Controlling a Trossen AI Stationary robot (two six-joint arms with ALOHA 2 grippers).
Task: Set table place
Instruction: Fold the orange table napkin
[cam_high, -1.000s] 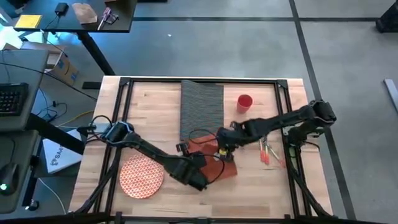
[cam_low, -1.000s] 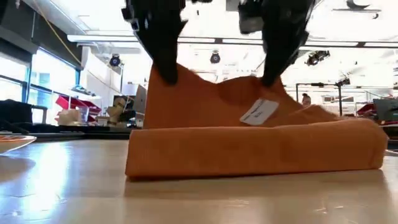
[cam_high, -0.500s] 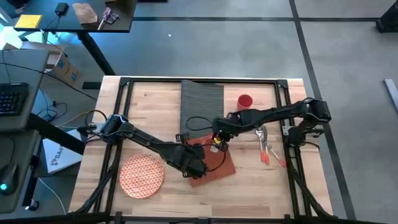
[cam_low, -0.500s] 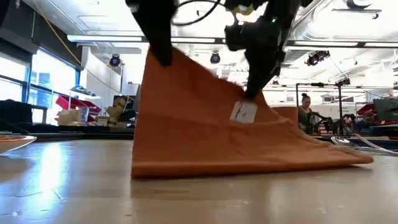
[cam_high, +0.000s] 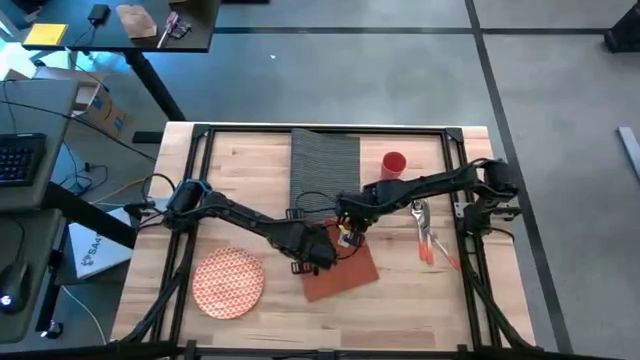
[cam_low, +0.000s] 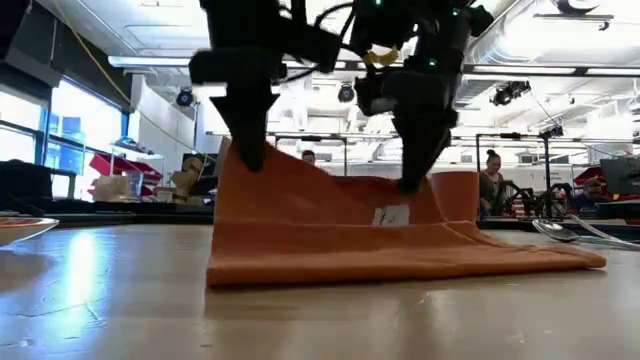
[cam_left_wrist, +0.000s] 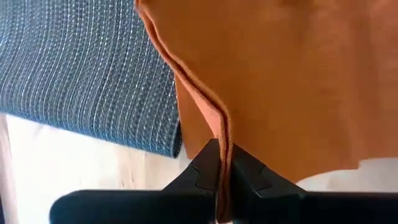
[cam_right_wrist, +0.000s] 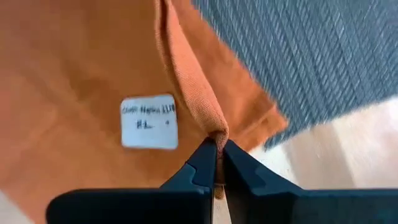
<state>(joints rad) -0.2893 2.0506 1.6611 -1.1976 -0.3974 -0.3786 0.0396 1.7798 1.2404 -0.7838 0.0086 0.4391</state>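
The orange napkin (cam_high: 342, 272) lies with its near part on the table (cam_high: 250, 160), just near of the dark woven placemat (cam_high: 325, 168). Its far edge is raised between both grippers. My left gripper (cam_high: 318, 250) is shut on that edge at the left, my right gripper (cam_high: 348, 233) at the right, close to the white label (cam_low: 390, 215). In the low view the left gripper (cam_low: 247, 158) and right gripper (cam_low: 412, 180) come down from above onto the napkin (cam_low: 330, 245). My left gripper pinches the napkin's hemmed edge (cam_left_wrist: 219, 127) between its two shut fingers, coming from above and pointing down. The cloth slopes from the fingers down to the table, where its near part lies. My right gripper pinches the same hemmed edge (cam_right_wrist: 214, 132) between its two fingers, a little beyond the white label (cam_right_wrist: 149, 122), from above. The edge dips slightly between the two grippers, and the cloth below it rests on the table.
The patterned plate (cam_high: 228, 282) lies at the near left. The red cup (cam_high: 393, 165) stands right of the placemat. The orange-handled cutlery (cam_high: 428, 237) lies to the right of the napkin. The black rail frame (cam_high: 460, 170) runs around the tabletop.
Both grippers have carried the napkin's edge toward the far edge, toward the placemat, then lowered it. The napkin has opened from a thick folded bundle into a spread sheet, while its near part has stayed on the table.
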